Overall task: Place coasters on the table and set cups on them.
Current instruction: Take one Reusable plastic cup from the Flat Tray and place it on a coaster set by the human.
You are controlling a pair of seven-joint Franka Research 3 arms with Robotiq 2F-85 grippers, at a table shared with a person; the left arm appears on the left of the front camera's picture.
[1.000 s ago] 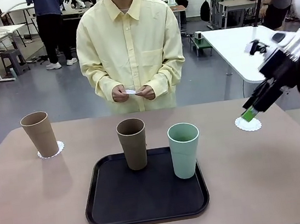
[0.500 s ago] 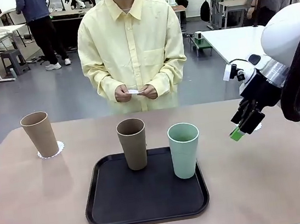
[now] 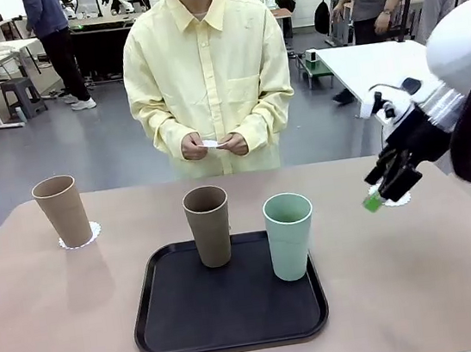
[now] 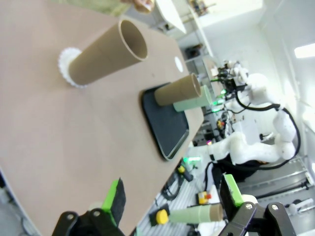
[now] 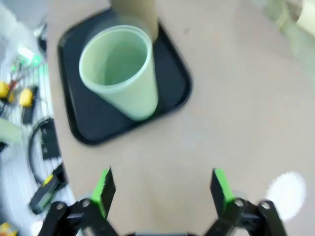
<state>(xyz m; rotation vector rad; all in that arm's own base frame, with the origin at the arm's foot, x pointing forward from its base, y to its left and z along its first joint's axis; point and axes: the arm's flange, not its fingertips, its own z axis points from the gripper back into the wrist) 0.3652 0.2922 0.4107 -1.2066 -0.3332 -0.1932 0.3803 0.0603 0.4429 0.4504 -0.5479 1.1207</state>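
The light tan cup point(image 3: 64, 211) stands on a coaster point(image 3: 80, 238) at the table's point(image 3: 57, 338) far left. On the black tray point(image 3: 230, 315) stand the brown cup point(image 3: 209, 225) and the mint green cup point(image 3: 290, 235). My right gripper point(image 3: 383, 191) hangs open and empty well above and in front of a bare coaster point(image 3: 395, 200) at the right. Its wrist view looks down on the mint cup point(image 5: 120, 73), with that coaster point(image 5: 288, 191) at the lower right. My left gripper point(image 4: 172, 194) is open and empty, far back from the tan cup point(image 4: 106, 51). The person's hands hold another coaster point(image 3: 206, 143).
The person stands at the table's far edge, behind the tray. A white table point(image 3: 369, 71) sits behind the right arm. Bare tabletop lies between the tray and the right coaster, and in front of the tan cup.
My right gripper has come down slightly and swung a little left toward the tray, its wrist turning. Cups, tray and the person's hands have stayed put.
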